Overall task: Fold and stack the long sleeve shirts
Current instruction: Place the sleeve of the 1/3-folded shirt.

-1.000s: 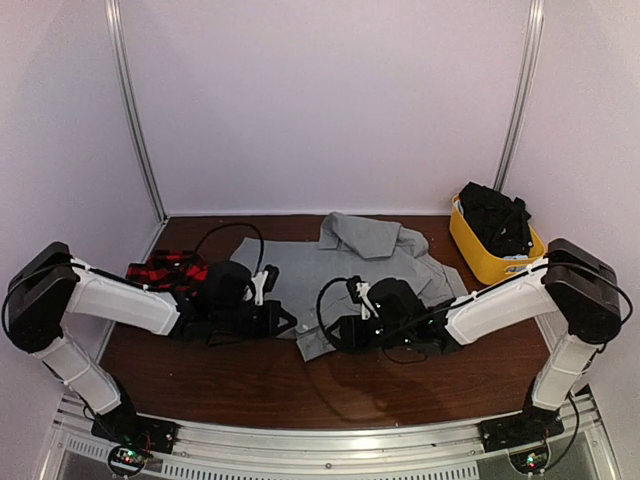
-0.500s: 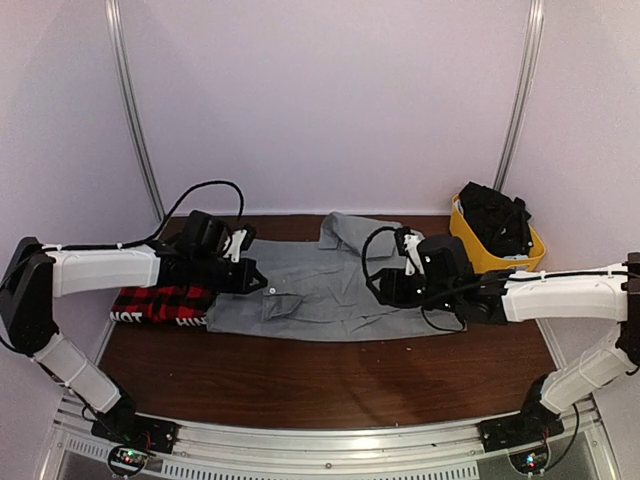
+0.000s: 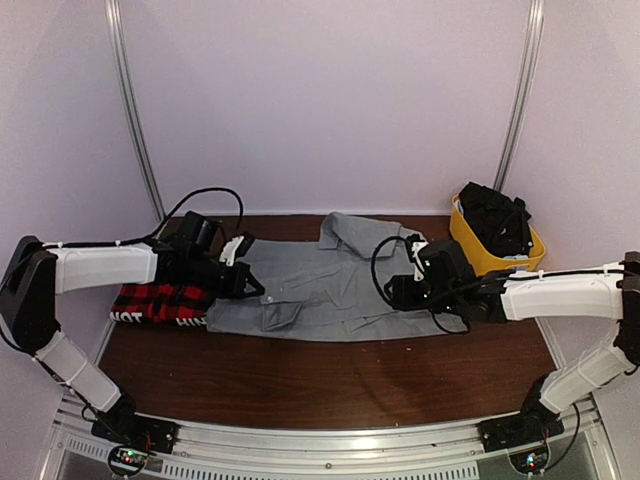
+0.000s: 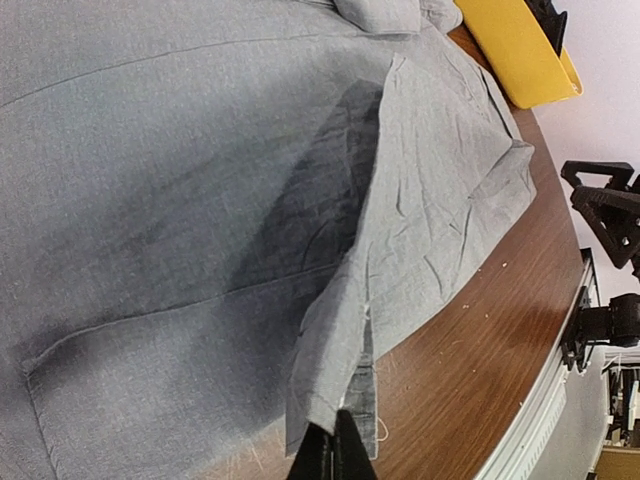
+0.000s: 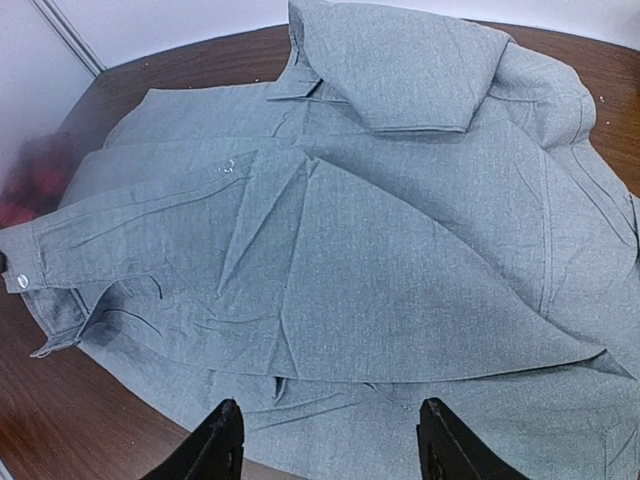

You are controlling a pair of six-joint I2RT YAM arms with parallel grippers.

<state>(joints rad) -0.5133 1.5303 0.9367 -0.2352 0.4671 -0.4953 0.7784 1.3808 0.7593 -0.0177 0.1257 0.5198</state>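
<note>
Left gripper [image 4: 332,452] pinches grey shirt [image 4: 200,180] cuff; your right gripper [image 5: 330,440] hangs spread.
Woven cloth, creased, toward the counter's [image 3: 300,385] far edge.

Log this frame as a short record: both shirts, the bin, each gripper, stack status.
grey shirt: spread across the table centre, collar toward the right, creased
plaid shirt: compact bundle at the grey shirt's left end
left gripper: shut on a flap of the grey shirt
right gripper: open above the grey shirt, holding nothing
yellow bin: far right, dark clothes inside
stack: not yet made
</note>
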